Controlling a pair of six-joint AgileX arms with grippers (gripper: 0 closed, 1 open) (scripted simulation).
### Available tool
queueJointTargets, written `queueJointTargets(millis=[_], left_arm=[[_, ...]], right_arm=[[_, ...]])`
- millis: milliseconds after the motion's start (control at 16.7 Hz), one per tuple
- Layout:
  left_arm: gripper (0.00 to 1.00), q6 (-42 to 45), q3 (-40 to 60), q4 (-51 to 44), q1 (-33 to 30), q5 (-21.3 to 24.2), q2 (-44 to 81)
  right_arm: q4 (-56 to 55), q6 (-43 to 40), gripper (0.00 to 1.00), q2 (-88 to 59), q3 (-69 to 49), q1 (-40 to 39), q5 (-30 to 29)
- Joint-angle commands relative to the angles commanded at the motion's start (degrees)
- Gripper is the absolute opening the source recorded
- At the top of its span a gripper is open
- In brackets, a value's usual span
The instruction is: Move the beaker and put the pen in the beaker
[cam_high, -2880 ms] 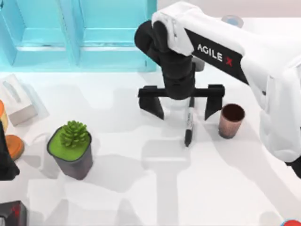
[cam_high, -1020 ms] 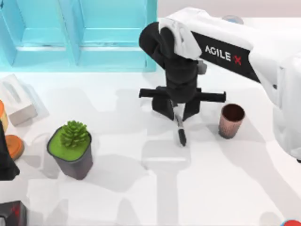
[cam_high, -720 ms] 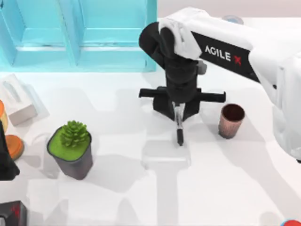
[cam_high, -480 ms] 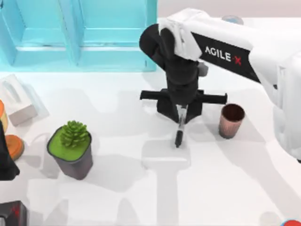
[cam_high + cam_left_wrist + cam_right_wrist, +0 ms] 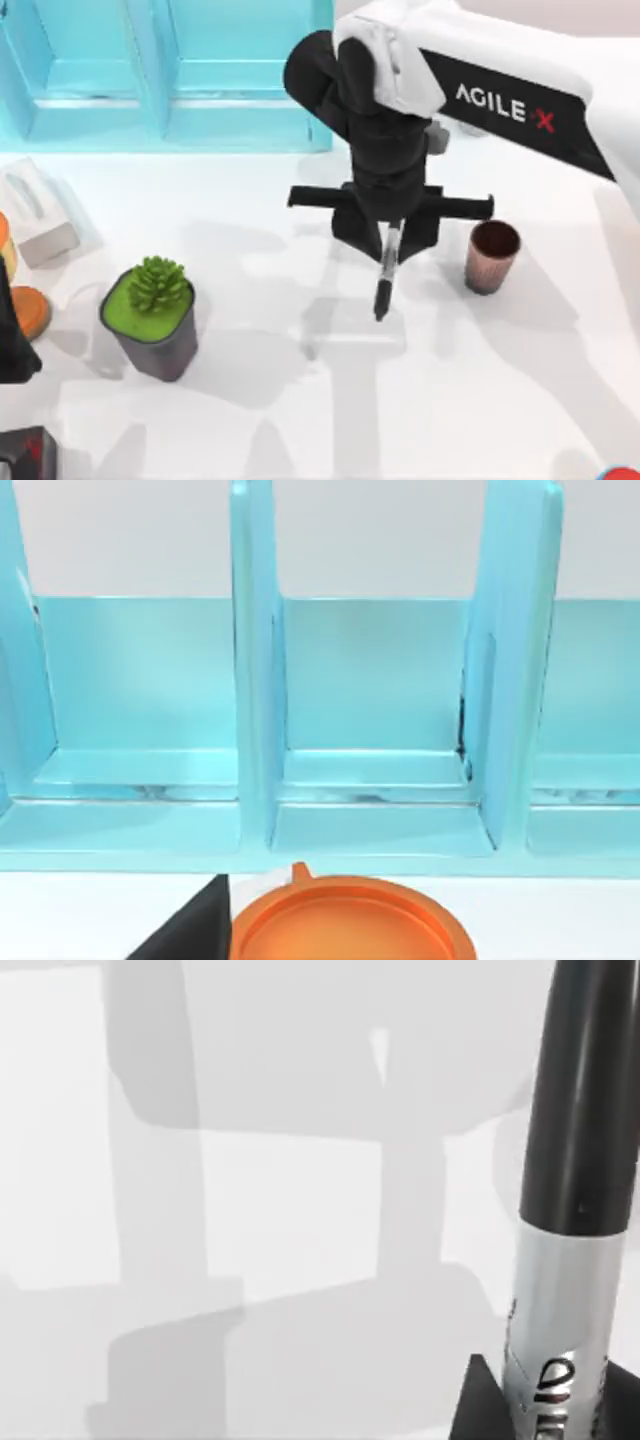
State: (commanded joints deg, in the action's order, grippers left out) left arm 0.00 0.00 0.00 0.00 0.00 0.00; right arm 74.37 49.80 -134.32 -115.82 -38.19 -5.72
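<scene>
Right tool (image 5: 388,232) sits over mid-bench, fingers closed on the pen (image 5: 385,270), gripping it at the labelled grey middle. The pen hangs below the fingers with its black end lowest, clear of the bench (image 5: 300,400) judging by the shadow beneath it. In the top view its long axis runs from the tool toward the near edge, tilted only slightly toward the left; the right wrist view shows the barrel (image 5: 560,1240) nearly in line with the fingers, black section leading away from the camera.

The beaker (image 5: 492,256) stands upright, mouth up, just to the right of the tool and apart from it and the pen.

Step in hand, as I read it: carry the pen to the beaker and lower it in. To do it well, lift until the black tip clears the rim, shift right until the tip is centred over the dark opening, keep the barrel close to vertical, then descend and release only once the tip is well inside. The beaker looks light and may tip if the rim is clipped.

Left arm parked at the left edge of the bench, near an orange dish (image 5: 345,925) and a blue rack (image 5: 380,730).
</scene>
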Motion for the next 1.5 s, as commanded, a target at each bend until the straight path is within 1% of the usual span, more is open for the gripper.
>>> queueJointTargets(millis=[480, 900, 1020, 1260, 1500], left_arm=[[1.0, 0.0, 0.0, 0.0, 0.0, 0.0, 0.0], [1.0, 0.0, 0.0, 0.0, 0.0, 0.0, 0.0], [1.0, 0.0, 0.0, 0.0, 0.0, 0.0, 0.0], [1.0, 0.0, 0.0, 0.0, 0.0, 0.0, 0.0], [1.0, 0.0, 0.0, 0.0, 0.0, 0.0, 0.0]], right_arm=[[2.84, 3.58, 0.0, 11.4, 8.77, -3.9, 0.32], [2.96, 3.85, 0.0, 11.88, 9.22, -3.83, 0.36], [1.69, 2.87, 0.0, 12.04, 9.79, -4.47, -0.76], [-7.27, -2.0, 0.0, 13.76, 12.68, -7.33, -7.33], [-24.42, -7.78, 0.0, 16.96, 18.54, -9.6, -14.4]])
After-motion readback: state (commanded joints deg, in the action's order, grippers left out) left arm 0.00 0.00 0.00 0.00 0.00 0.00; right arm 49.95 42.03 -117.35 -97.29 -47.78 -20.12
